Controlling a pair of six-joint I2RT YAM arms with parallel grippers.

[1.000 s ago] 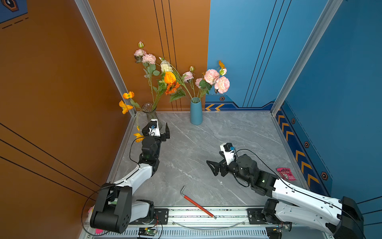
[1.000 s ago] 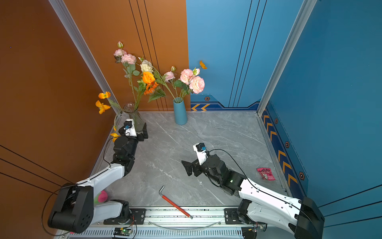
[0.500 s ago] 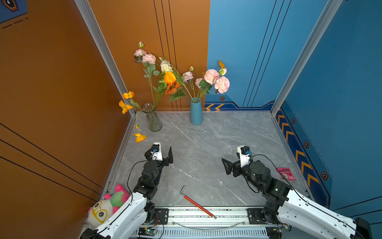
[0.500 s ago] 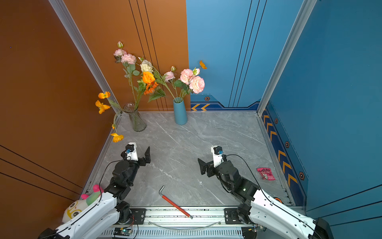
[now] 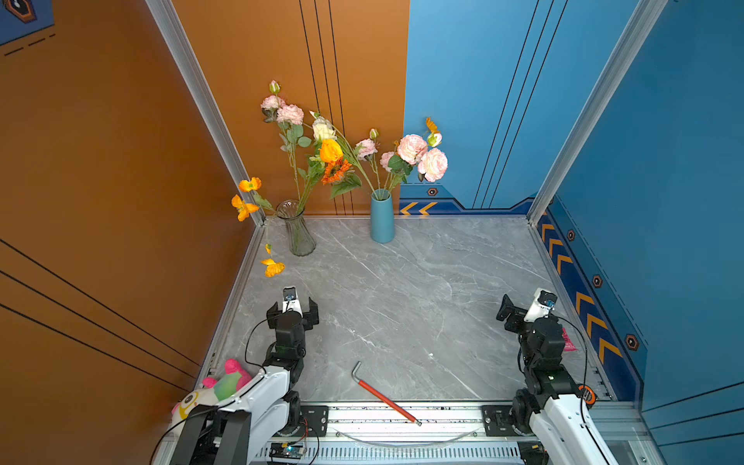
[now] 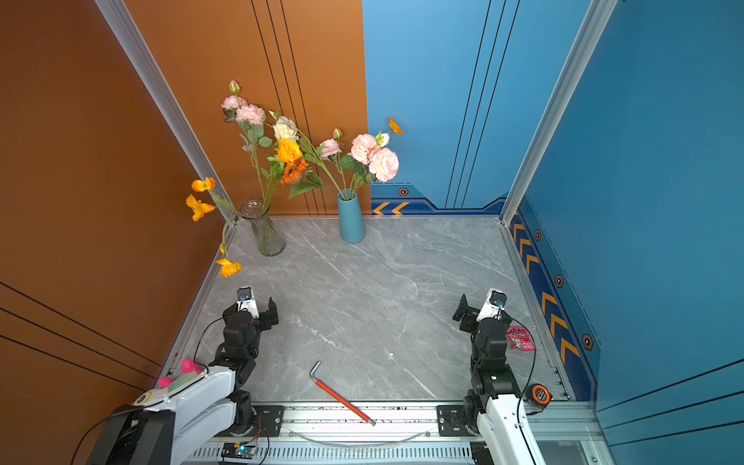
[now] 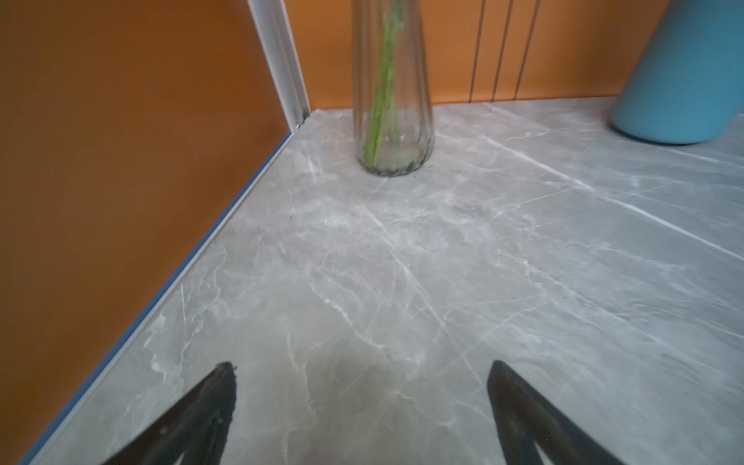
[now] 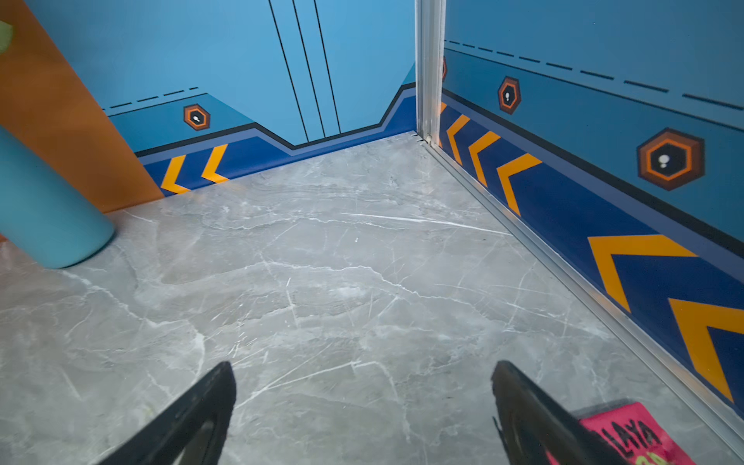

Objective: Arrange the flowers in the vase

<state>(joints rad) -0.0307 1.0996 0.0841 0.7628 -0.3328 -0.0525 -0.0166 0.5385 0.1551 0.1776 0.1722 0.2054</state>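
Left gripper (image 7: pixel 362 364) is wide open and empty, near the glass vase (image 7: pixel 392 100); right gripper (image 8: pixel 362 364) too, far from it; flowers (image 5: pixel 331 152) stand inside, maybe two blurry stems

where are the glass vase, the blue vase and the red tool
glass vase (image 5: pixel 300 237), in a top view, on its lower body
blue vase (image 5: pixel 381 221), in a top view, on the middle of its side
red tool (image 5: pixel 385 400), in a top view, on its red shaft
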